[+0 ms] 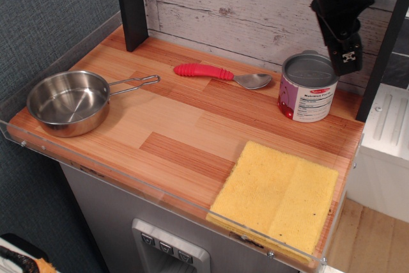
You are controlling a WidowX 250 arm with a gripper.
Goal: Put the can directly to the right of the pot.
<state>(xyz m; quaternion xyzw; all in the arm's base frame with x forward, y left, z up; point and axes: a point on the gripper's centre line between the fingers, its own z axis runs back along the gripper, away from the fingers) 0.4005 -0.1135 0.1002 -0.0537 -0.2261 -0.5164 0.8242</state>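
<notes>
The can (308, 89) stands upright at the back right of the wooden counter, with a grey lid and a white and purple label. The pot (66, 101), a shiny steel pan with a wire handle pointing right, sits at the far left. My gripper (347, 55) hangs above the can's back right edge, holding nothing. Only one dark finger (346, 48) shows clearly, so I cannot tell whether the jaws are open or shut.
A spoon with a red handle (220, 74) lies at the back middle, left of the can. A yellow sponge cloth (278, 196) covers the front right corner. A dark post (131, 6) stands at the back left. A clear plastic rim (108, 167) edges the counter's front.
</notes>
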